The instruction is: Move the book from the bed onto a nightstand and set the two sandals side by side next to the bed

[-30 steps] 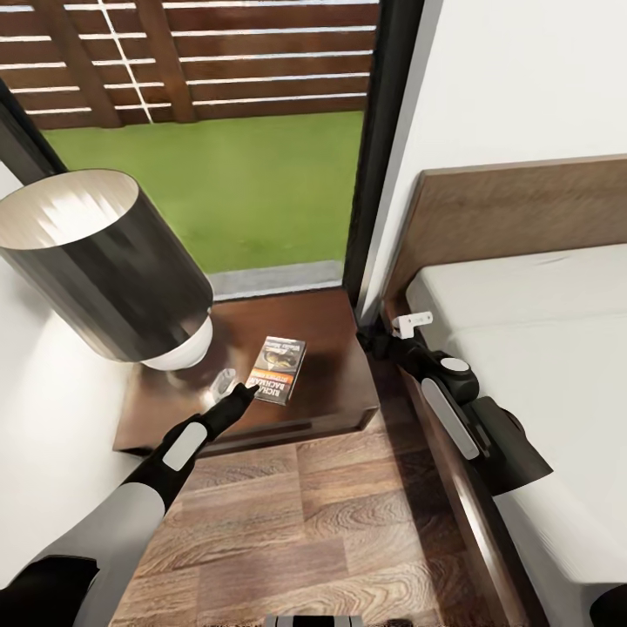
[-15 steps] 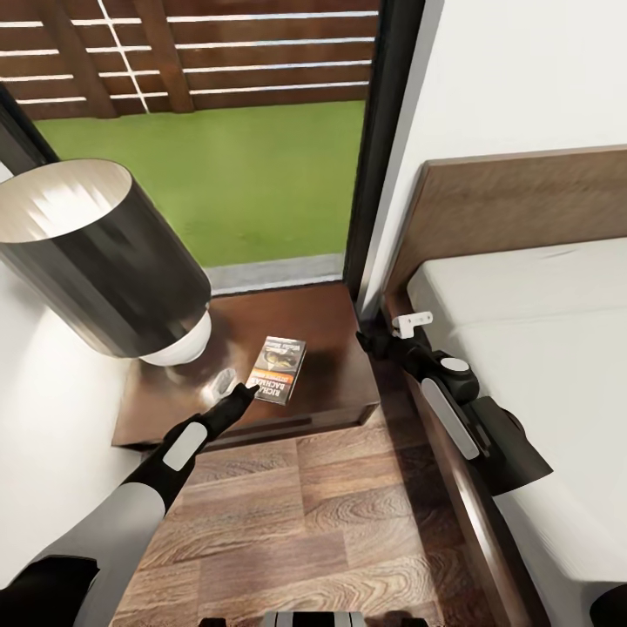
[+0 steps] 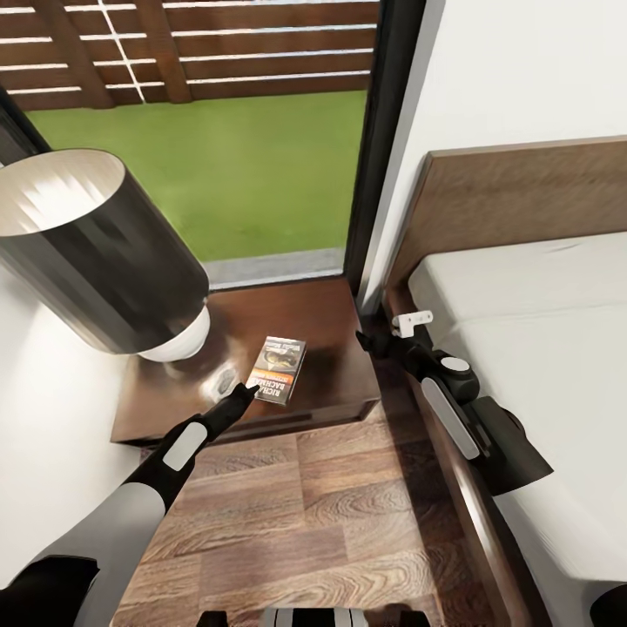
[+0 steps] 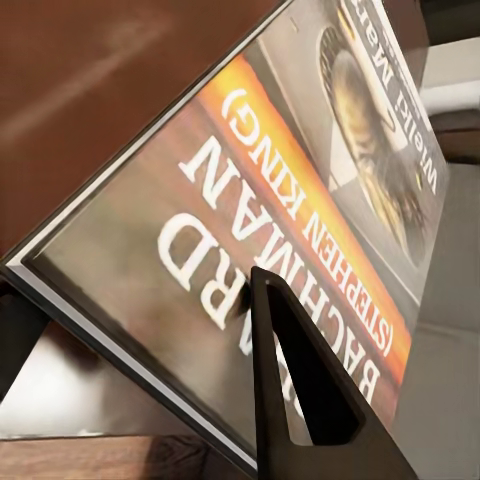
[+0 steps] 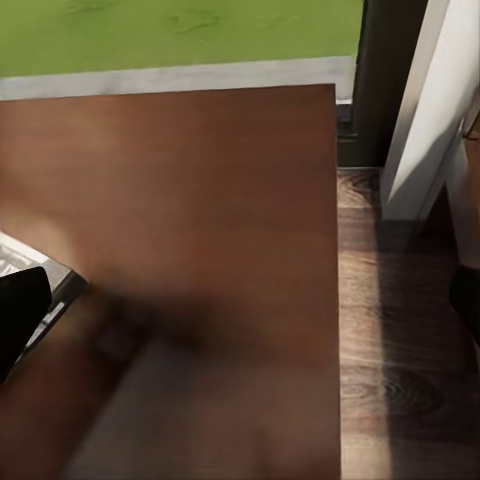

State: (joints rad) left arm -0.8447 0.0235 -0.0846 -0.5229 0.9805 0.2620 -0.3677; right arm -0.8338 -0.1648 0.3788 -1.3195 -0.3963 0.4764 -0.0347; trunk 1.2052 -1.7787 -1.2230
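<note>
Where left gripper holds book (image 4: 300, 200) above nightstand (image 3: 331, 305): cover reads "BACHMAN (STEPHEN KING)".

The nightstand (image 3: 335, 383) (glossy dark wood) has the book (image 3: 279, 369) held over it by the left gripper, beside a lamp (image 3: 113, 261).

Lamp (image 3: 104, 252) w/ dark shade (white base), grass (image 3: 235, 165), fence (image 3: 192, 52).

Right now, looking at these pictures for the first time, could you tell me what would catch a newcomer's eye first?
Probably the big dark cylindrical lampshade looming at the head view's left, over the glossy dark-brown wooden nightstand. Above that nightstand is the small dark paperback book with an orange band, held by the left tool at its near edge. Behind, bright green grass fills the tall window, and the off-white mattress of the bed sits at the right.
</note>
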